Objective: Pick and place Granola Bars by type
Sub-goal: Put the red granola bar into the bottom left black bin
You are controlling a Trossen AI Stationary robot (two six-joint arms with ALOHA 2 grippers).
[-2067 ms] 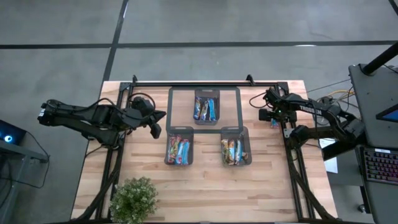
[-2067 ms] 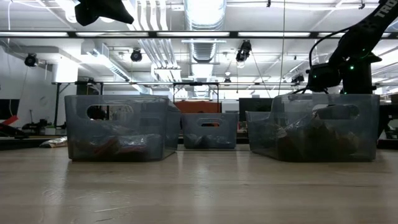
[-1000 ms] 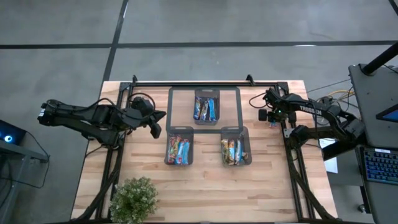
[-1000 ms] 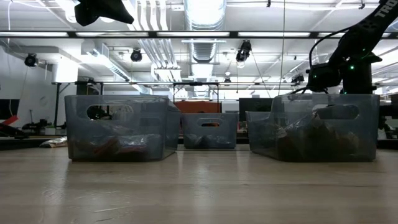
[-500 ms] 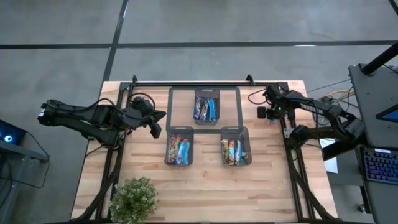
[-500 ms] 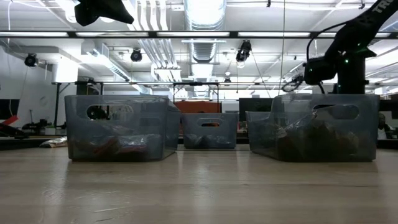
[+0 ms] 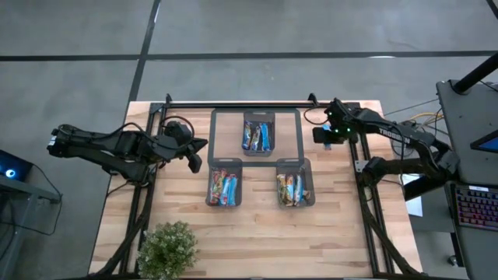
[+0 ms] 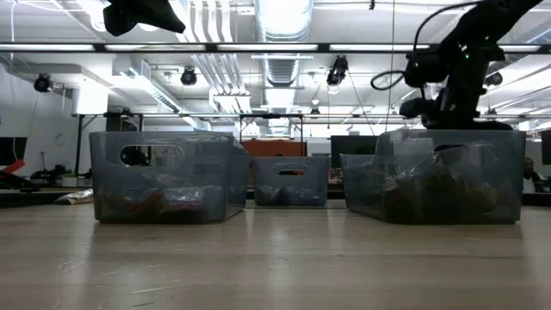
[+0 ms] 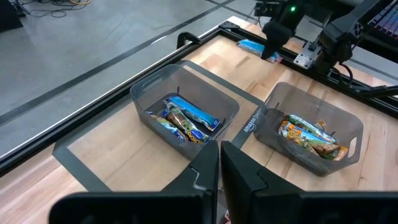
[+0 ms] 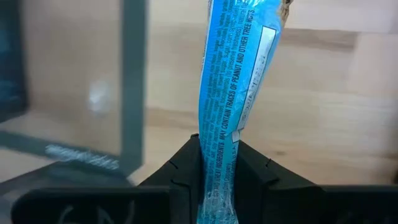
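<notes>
The left claw (image 7: 194,154) is closed and empty, held above the worktop (image 7: 257,233) left of the bins. Three bins follow: the near-left bin (image 7: 223,187), the far middle bin (image 7: 258,133) and the near-right bin (image 7: 295,183), each containing granola bars. The right claw (image 7: 321,135) is clamped on a blue bar (image 10: 233,106), right of the far bin. The bar projects forward from between the fingers (image 10: 180,165).

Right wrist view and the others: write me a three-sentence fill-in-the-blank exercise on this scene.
1. The right gripper is shut on a slim ____ foil-wrapped granola bar.
2. ____ grey plastic bins hold bars.
3. The left gripper has its jaws ____ and holds nothing.

Missing: blue; three; shut
</notes>
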